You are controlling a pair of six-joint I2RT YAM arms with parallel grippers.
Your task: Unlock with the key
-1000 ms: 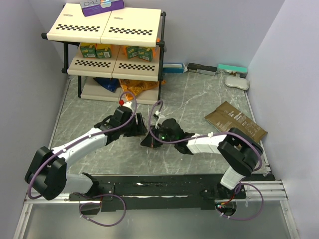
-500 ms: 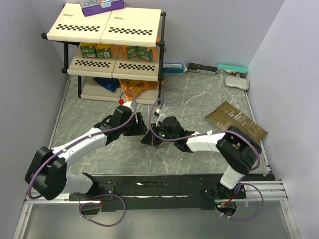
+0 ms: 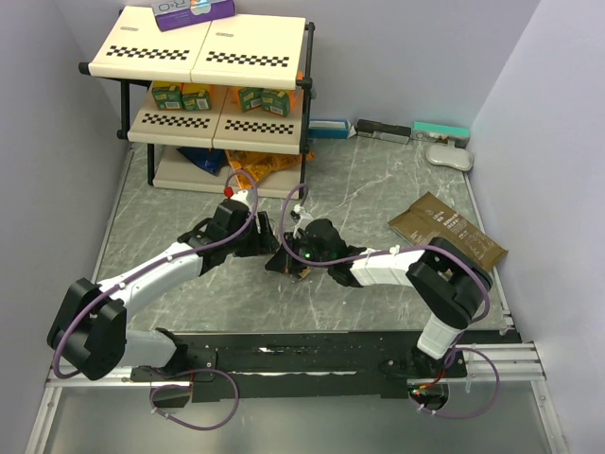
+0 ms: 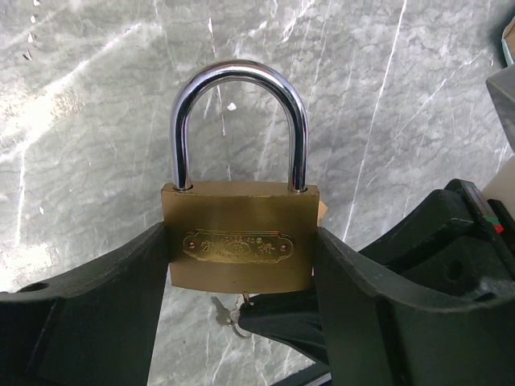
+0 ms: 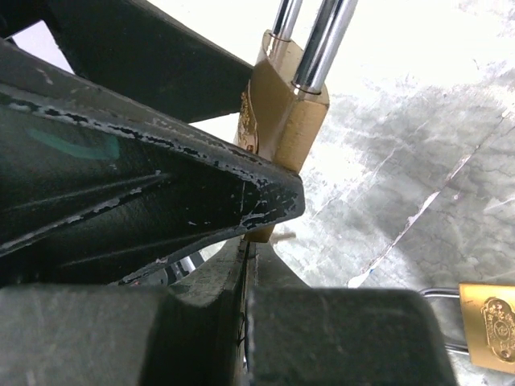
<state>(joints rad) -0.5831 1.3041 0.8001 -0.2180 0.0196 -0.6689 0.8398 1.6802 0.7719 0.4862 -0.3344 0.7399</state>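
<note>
My left gripper is shut on the larger brass padlock, gripping its body by both sides with the steel shackle closed and pointing away. My right gripper is shut, its fingertips pressed up under the padlock's bottom face. Only a sliver of the key shows between those fingertips and the lock; whether it is in the keyhole is hidden. A second small key hangs from a ring beside it. In the top view both grippers meet mid-table.
The smaller brass padlock lies on the marble table just right of my right gripper. A shelf rack with boxes stands at the back left. A brown packet lies at the right.
My right gripper has moved a little left and away, closing in under the padlock held by the left gripper. The left arm has barely moved.
</note>
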